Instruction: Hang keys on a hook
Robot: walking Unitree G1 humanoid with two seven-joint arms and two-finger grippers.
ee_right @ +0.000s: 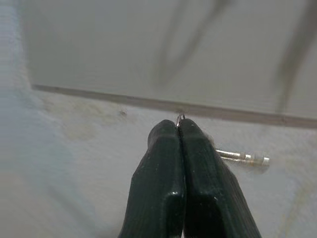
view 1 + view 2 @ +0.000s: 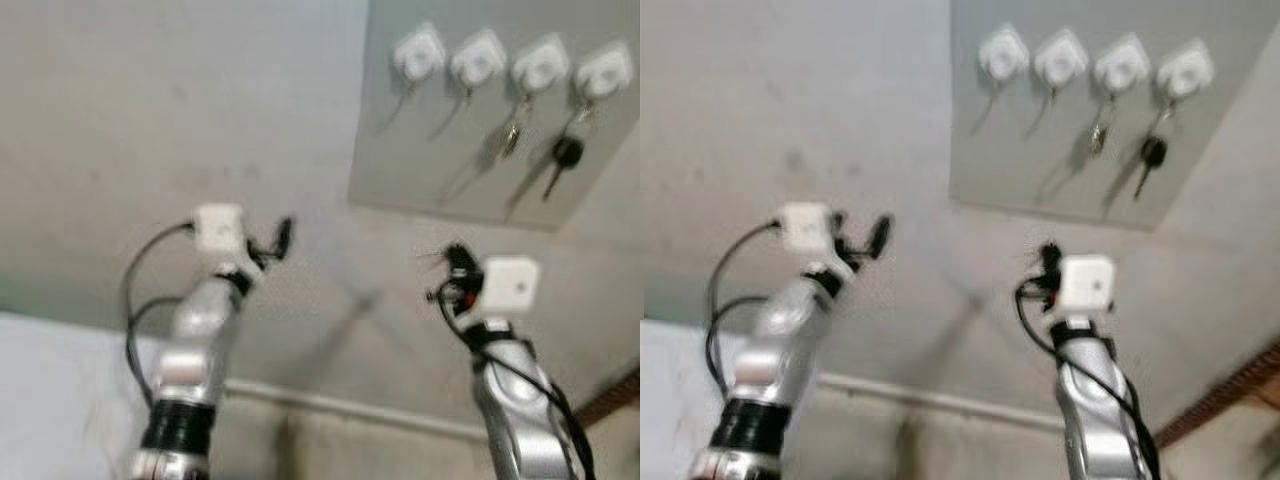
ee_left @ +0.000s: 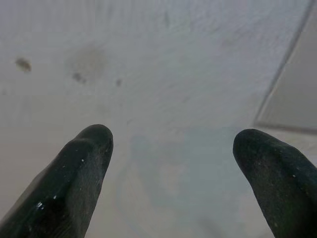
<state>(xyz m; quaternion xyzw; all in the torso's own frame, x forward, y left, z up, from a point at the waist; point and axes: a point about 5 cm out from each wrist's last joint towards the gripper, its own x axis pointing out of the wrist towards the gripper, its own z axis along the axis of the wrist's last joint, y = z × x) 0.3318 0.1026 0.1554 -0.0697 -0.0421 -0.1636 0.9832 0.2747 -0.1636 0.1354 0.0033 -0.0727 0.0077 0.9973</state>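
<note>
wall (image 2: pixel 150 120): pale, faint stains | baseboard (image 2: pixel 330 402): along the wall's foot

dim even light | motion blur | soft diagonal shadows

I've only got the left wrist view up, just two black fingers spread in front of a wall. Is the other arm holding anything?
Observer: Yes. The right gripper is shut on a key; a metal shaft pokes out beside its fingertips.
Operator: Where are the hooks?
Observer: Four white hooks sit in a row on a grey panel, above and ahead of the right gripper.
Operator: Any free?
Observer: The two on the robot's left look bare. The right two hold keys, one a black-headed key.
</note>
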